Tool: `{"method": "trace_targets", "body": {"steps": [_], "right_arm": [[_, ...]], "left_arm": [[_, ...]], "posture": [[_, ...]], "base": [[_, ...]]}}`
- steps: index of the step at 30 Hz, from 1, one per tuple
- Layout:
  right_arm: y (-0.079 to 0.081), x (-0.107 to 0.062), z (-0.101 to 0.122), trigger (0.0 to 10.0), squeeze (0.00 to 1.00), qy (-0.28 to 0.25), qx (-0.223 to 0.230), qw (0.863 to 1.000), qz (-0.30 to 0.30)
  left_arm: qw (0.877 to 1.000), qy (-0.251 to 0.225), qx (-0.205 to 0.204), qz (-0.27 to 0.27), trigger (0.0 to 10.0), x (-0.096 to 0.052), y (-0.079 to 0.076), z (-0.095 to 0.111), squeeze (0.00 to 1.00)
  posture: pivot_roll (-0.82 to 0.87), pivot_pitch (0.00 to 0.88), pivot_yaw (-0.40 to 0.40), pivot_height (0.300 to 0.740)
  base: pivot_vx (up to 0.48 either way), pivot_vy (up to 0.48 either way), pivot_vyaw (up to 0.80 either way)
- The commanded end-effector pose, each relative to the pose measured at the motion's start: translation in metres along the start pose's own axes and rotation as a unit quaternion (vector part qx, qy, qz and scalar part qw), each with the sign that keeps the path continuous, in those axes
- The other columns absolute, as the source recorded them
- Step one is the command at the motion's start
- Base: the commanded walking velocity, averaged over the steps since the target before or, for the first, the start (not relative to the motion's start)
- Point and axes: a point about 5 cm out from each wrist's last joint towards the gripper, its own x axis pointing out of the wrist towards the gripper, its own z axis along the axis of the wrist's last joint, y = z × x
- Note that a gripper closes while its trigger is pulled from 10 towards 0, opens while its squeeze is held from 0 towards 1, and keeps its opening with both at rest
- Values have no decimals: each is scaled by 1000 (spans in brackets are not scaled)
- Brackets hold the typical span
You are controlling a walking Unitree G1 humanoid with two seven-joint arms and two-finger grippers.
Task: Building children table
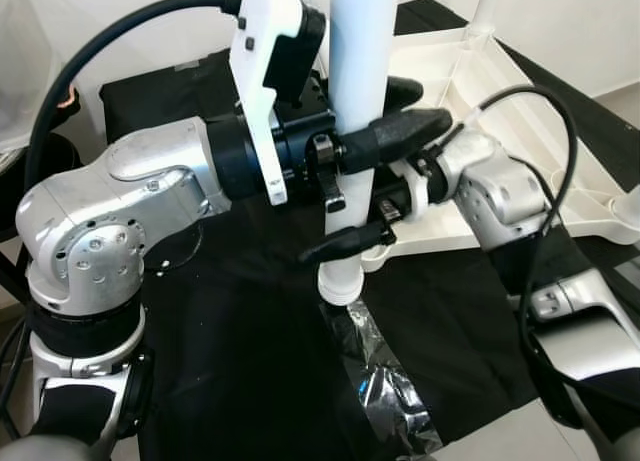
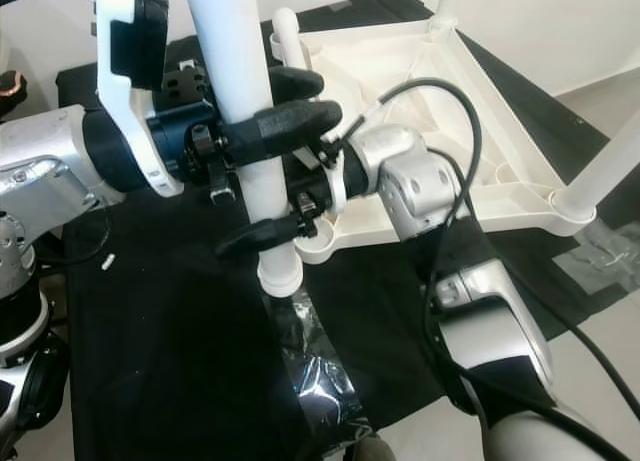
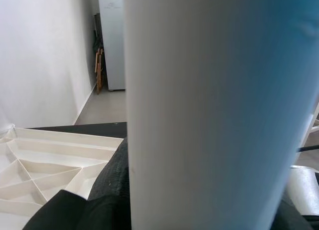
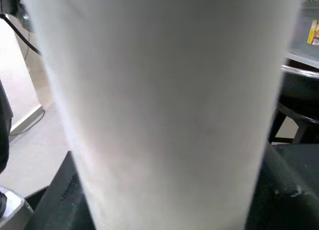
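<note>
"Where was the table leg?"

"Upright, near the upside-down tabletop. The left gripper and the right gripper both squeezed it. Uneven pulling could tip it."

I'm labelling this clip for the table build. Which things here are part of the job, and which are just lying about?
Part of the job:
- white table leg, upright, gripped by both arms
- left end effector
- right end effector
- upturned white tabletop, with another leg already fitted

Just lying about:
- black cloth on the floor
- crinkled silver tape on that cloth
</note>
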Motion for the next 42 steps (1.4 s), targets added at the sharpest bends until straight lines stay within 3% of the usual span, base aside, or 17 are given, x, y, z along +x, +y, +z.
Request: {"method": "trace_targets", "body": {"steps": [1, 8, 9, 10, 11, 12, 16, 19, 20, 22, 30, 34, 37, 38, 39, 41, 42], "right_arm": [[3, 33, 10, 0, 0, -29, -21, 997, 74], [4, 34, 9, 0, 0, -39, -19, 997, 71], [4, 33, 9, 0, 0, -41, -21, 997, 67], [3, 32, 9, 0, 0, -42, -23, 997, 62], [3, 32, 9, 0, 0, -42, -24, 997, 58], [2, 31, 9, 0, 0, -42, -27, 998, 44], [-1, 28, 8, 0, 0, -42, -34, 998, 16], [-10, 18, 10, 0, 0, -41, -47, 996, -68], [-17, 9, 11, 0, 0, -35, -51, 990, -126], [-26, -4, 12, 0, 0, -25, -58, 977, -204], [-42, -36, 19, 0, 0, -19, -63, 933, -354], [-39, -50, 26, 0, 0, -37, -63, 927, -367], [-30, -62, 34, 0, 0, -61, -64, 934, -345], [-30, -62, 34, 0, 0, -61, -64, 934, -345], [-27, -65, 34, 4157, 0, -63, -62, 939, -331], [-25, -67, 34, 4157, 0, -64, -60, 942, -323], [-20, -68, 33, 10000, 0, -60, -54, 951, -299]], "left_arm": [[987, -40, -16, -152, 0, 22, -35, 5, 0], [989, -56, -7, -137, 0, 22, -31, 10, 0], [990, -62, -4, -128, 1176, 21, -29, 12, 0], [991, -67, 4, -118, 4706, 21, -26, 15, 314], [992, -71, 9, -107, 6510, 21, -23, 17, 624], [993, -80, 13, -87, 10000, 20, -18, 20, 1000], [993, -94, 8, -70, 10000, 20, -11, 24, 1000], [991, -134, 11, -5, 10000, 14, 8, 37, 1000], [987, -151, 14, 48, 10000, -2, 39, 46, 1000], [978, -170, 28, 118, 10000, -32, 75, 60, 1000], [944, -154, 88, 278, 10000, -88, 96, 75, 1000], [916, -69, 82, 386, 10000, -118, 101, 37, 1000], [878, 35, 23, 477, 10000, -150, 93, -38, 1000], [878, 35, 23, 477, 10000, -150, 93, -38, 1000], [873, 66, 4, 483, 10000, -157, 84, -62, 0], [873, 82, -9, 482, 10000, -160, 77, -76, 0], [867, 103, -28, 486, 10000, -161, 63, -97, 0]], "posture": [[2, 167, 52, 740], [1, 162, 48, 740], [1, 162, 48, 740], [-2, 162, 46, 740], [-2, 162, 46, 740], [-4, 162, 44, 740], [-5, 164, 42, 740], [-8, 172, 35, 740], [-6, 175, 32, 740], [-4, 180, 26, 740], [0, 209, 8, 740], [0, 231, 4, 740], [2, 248, 5, 740], [2, 248, 5, 740], [2, 259, 7, 740], [2, 261, 8, 740], [2, 268, 14, 740]], "base": [[0, 0, 0], [0, 0, 0], [0, 0, 0], [0, 0, 0], [0, 0, 0], [0, 0, 0], [0, 0, 0], [0, 0, 0], [0, 0, 0], [0, 0, 0], [0, 0, 0], [0, 0, 0], [0, 0, 0], [0, 0, 0], [0, 0, 0], [0, 0, 0], [0, 0, 0]]}}
